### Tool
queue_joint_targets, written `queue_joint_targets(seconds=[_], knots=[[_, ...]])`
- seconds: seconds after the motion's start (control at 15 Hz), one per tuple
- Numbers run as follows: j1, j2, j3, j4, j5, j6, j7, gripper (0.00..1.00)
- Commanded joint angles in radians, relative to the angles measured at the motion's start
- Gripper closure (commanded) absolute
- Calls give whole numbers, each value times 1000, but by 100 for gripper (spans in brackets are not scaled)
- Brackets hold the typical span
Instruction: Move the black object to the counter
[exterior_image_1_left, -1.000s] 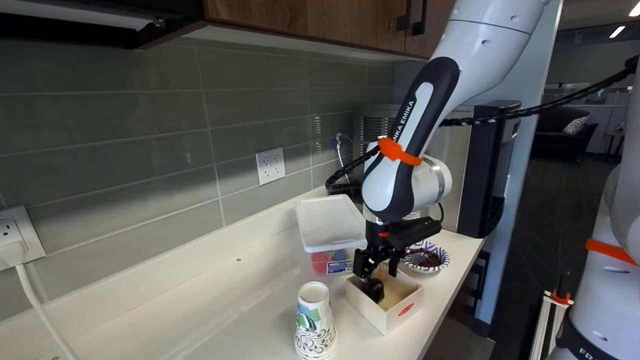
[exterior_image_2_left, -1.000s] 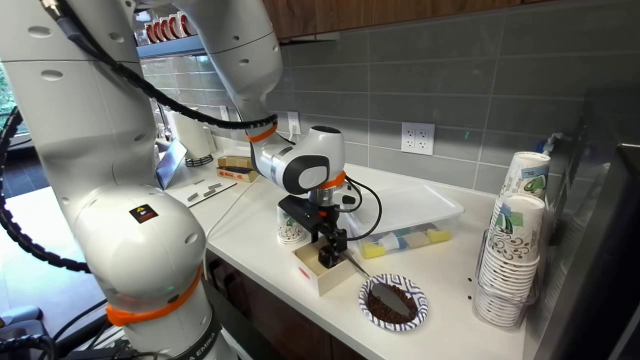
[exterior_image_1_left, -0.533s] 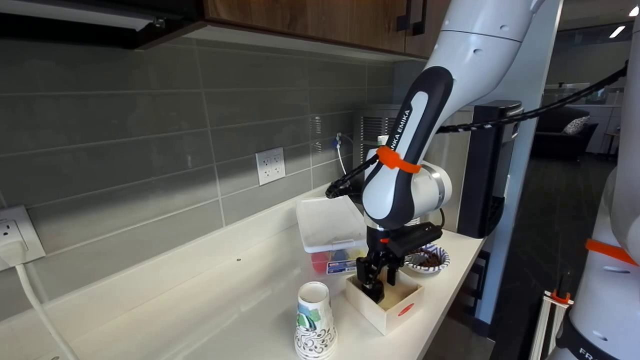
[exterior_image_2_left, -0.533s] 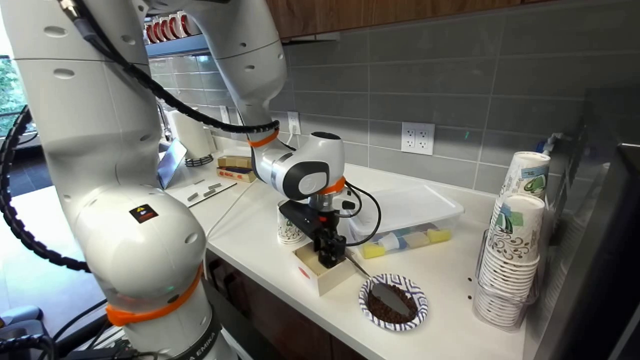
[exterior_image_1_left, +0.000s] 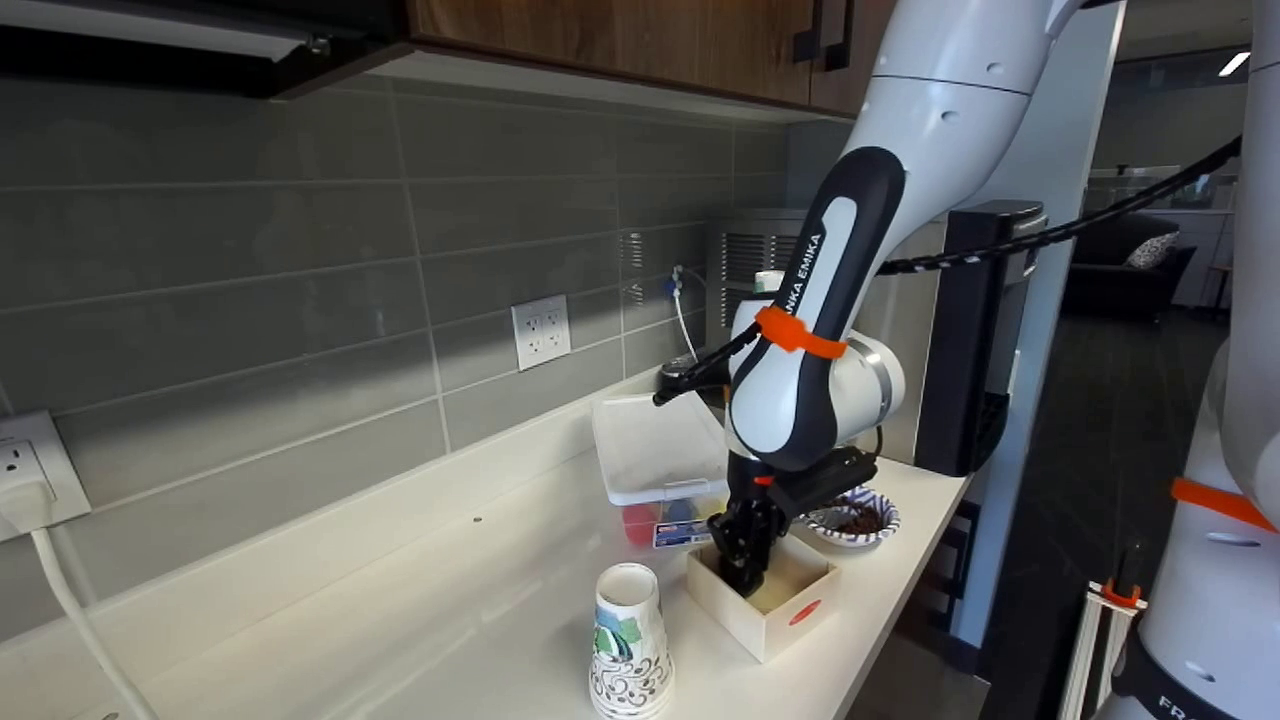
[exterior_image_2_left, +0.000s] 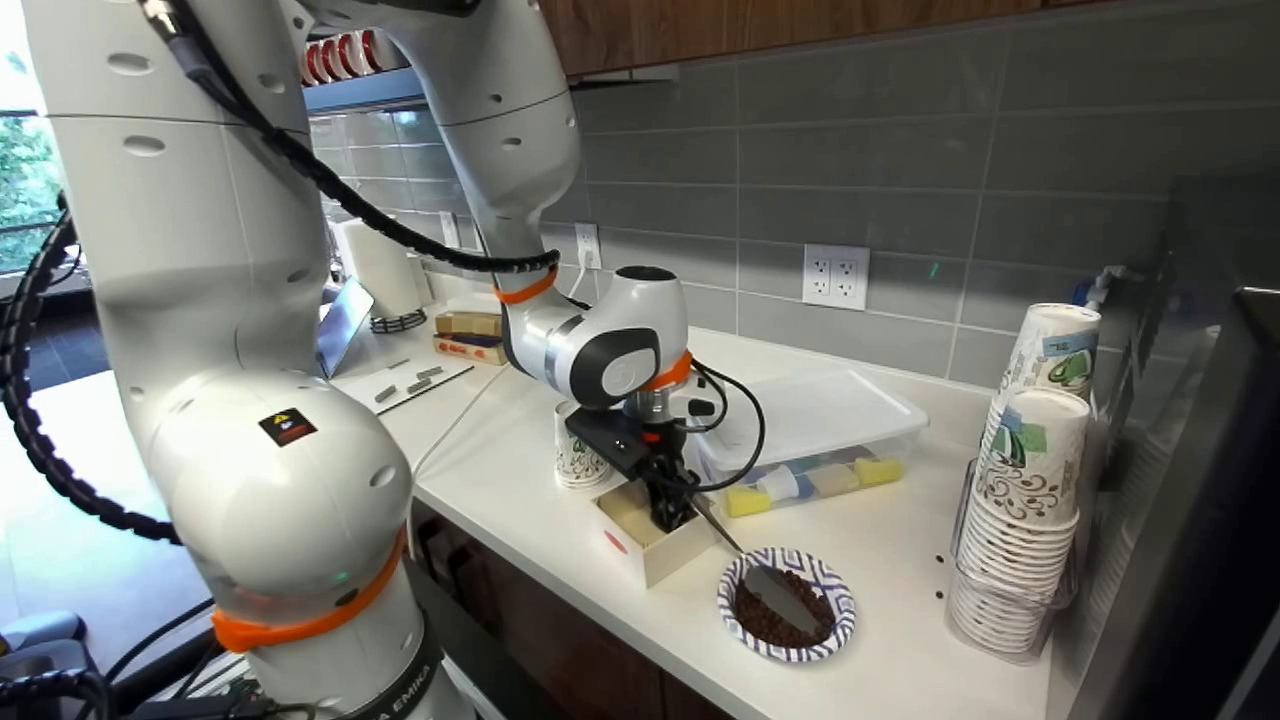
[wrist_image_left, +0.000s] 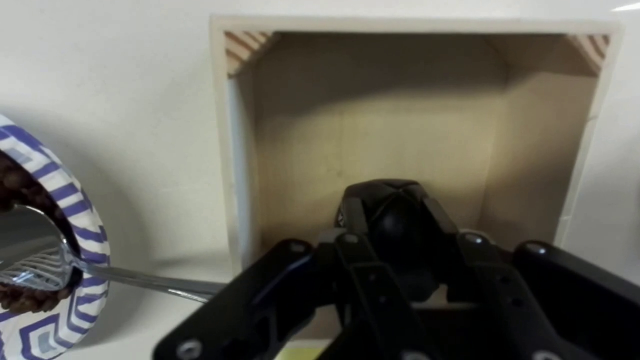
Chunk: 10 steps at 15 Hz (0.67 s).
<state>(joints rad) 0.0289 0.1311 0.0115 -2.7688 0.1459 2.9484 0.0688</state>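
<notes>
Deep in a small wooden box, the black object (wrist_image_left: 390, 200) is dark and rounded with seams on its surface. My gripper (wrist_image_left: 395, 213) is shut on it, one finger pressed to each side, as the wrist view shows. The box shows its rim (wrist_image_left: 415, 25) there and its outer wall (exterior_image_1_left: 790, 625) in an exterior view. In both exterior views the gripper (exterior_image_1_left: 743, 575) reaches down into the box, and the object is hard to tell from the black fingers. The white counter (exterior_image_2_left: 900, 560) carries the box.
Beside the box stand upturned paper cups (exterior_image_1_left: 630, 640) and a lidded clear bin (exterior_image_2_left: 810, 430). A patterned bowl (exterior_image_2_left: 735, 600) of brown beans holds a metal spoon (exterior_image_2_left: 780, 597), its handle reaching toward the box. A tall cup stack (exterior_image_2_left: 1025, 540) stands near a dark appliance.
The gripper has gone from open to shut around the black object inside the box. It has sunk slightly, and the box has shifted a little toward the wall.
</notes>
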Motion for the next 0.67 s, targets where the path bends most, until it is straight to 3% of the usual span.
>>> queue_joint_targets(seconds=[0.0, 0.2, 0.47, 0.6], knots=[[18, 20, -25, 1, -71, 41, 63, 93], [35, -24, -46, 2, -135, -14, 97, 93], [93, -101, -135, 15, -387, -135, 256, 93], [86, -152, -126, 25, -492, -209, 332, 93]])
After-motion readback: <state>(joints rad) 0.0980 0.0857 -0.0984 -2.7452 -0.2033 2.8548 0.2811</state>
